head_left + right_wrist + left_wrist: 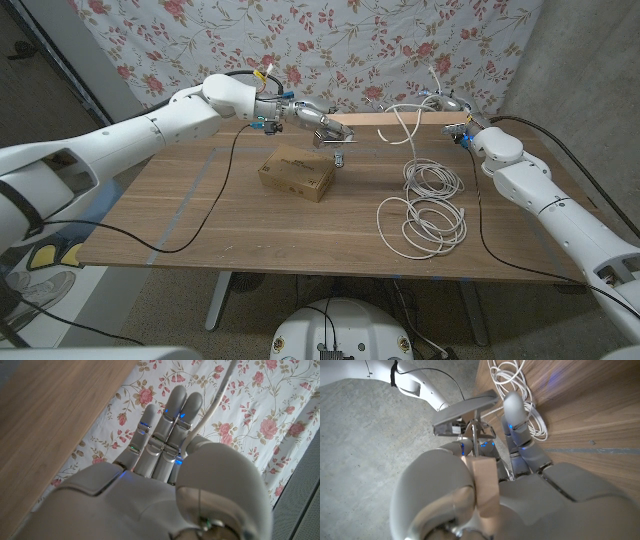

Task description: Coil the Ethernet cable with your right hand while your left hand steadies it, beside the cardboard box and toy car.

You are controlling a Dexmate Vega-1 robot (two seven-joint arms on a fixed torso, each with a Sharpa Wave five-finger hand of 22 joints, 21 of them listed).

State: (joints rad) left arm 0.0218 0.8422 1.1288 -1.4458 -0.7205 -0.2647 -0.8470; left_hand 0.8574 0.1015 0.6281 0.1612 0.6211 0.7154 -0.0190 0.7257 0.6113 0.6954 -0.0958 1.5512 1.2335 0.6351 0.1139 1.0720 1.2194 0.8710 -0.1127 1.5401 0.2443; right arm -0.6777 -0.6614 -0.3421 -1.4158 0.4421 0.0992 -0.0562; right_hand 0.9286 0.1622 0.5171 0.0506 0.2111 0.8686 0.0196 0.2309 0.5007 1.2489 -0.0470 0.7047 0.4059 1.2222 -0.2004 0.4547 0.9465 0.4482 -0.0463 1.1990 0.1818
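The white Ethernet cable (428, 205) lies in loose loops on the right half of the table, and one strand rises to the far edge. There my right hand (452, 106) holds that strand up; in the right wrist view the cable (207, 412) runs between thumb and fingers (167, 430). A brown cardboard box (297, 172) sits mid-table. Just beyond it, above the table, my left hand (305, 118) grips a long wooden board. The left wrist view shows the board (485, 485) held in that hand (520, 440), with the cable loops (517, 382) past it.
A flowered cloth (400, 40) hangs behind the wooden table (200, 215). Black arm cables (215, 200) trail across the table's left part and along the right arm. Bare wood lies left of and in front of the box.
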